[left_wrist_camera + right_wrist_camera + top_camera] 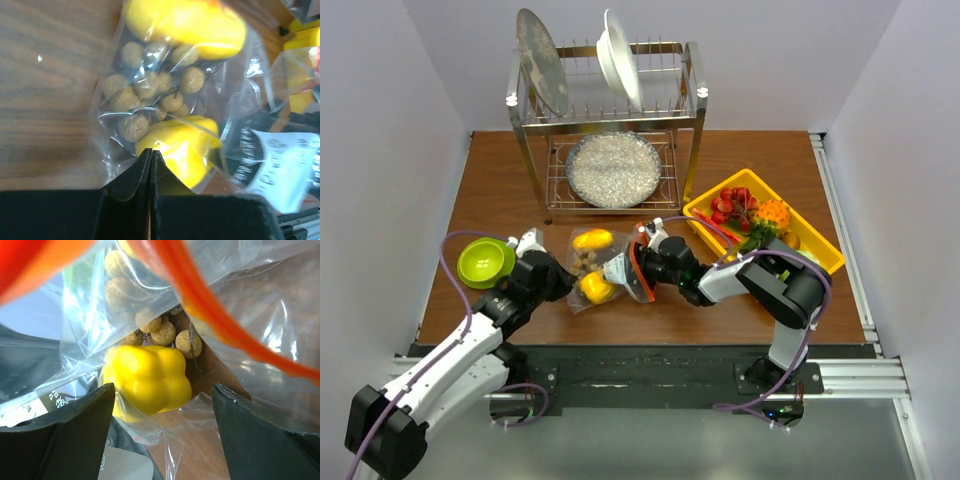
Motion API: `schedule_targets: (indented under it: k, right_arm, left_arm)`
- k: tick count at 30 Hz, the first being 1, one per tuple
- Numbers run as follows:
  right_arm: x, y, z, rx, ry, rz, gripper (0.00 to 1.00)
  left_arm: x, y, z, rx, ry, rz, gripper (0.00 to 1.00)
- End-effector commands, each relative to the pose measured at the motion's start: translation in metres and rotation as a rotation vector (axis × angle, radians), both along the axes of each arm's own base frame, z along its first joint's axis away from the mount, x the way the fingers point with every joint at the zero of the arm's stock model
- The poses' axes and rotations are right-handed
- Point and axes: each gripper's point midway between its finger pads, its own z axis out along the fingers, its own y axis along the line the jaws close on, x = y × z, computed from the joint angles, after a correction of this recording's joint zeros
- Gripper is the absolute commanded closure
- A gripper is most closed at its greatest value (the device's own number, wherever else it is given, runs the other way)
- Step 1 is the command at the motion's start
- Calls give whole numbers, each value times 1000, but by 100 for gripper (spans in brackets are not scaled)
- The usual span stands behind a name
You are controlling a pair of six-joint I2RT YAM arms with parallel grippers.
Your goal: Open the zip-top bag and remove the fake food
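Observation:
The zip-top bag [612,262] lies mid-table, its orange-red zipper strip [636,270] lifted on the right. Inside are the yellow bell pepper [596,288], the yellow-orange mango [592,239] and the brown balls [583,261]. My left gripper [564,283] is shut on nothing, just above the bag's left edge; in the left wrist view [151,154] the jaws meet above the plastic in front of the pepper [182,147]. My right gripper [632,268] is open in the bag's mouth. In the right wrist view [164,390] its fingers flank the pepper [150,377] under the strip [220,325].
A yellow tray [825,262] at the right holds red pieces [732,205] and an orange fruit. A green bowl [485,262] sits at the left. A metal dish rack [610,110] with plates and a round pan [614,170] stands at the back.

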Motion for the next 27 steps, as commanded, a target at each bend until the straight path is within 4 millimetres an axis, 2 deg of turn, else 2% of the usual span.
schedule_targets:
  k: [1, 6, 9, 20, 24, 27]
  right_arm:
    - [-9, 9, 27, 97, -6, 45, 18]
    - [-17, 8, 35, 118, -20, 59, 15]
    - [-19, 7, 35, 103, -27, 69, 14]
    - [-15, 9, 3, -34, -20, 108, 14]
    - [-13, 22, 10, 20, -17, 139, 16]
    - [-12, 23, 16, 37, -18, 128, 22]
  left_arm:
    - [-10, -9, -26, -81, 95, 28, 99]
    - [-15, -9, -55, -57, 162, 25, 100]
    - [-14, -8, -64, -42, 161, 26, 100]
    - [-5, -5, -85, 78, 178, -34, 100]
    - [-9, -1, -97, 113, 213, -39, 100]
    - [-8, 1, -97, 126, 217, -28, 100]
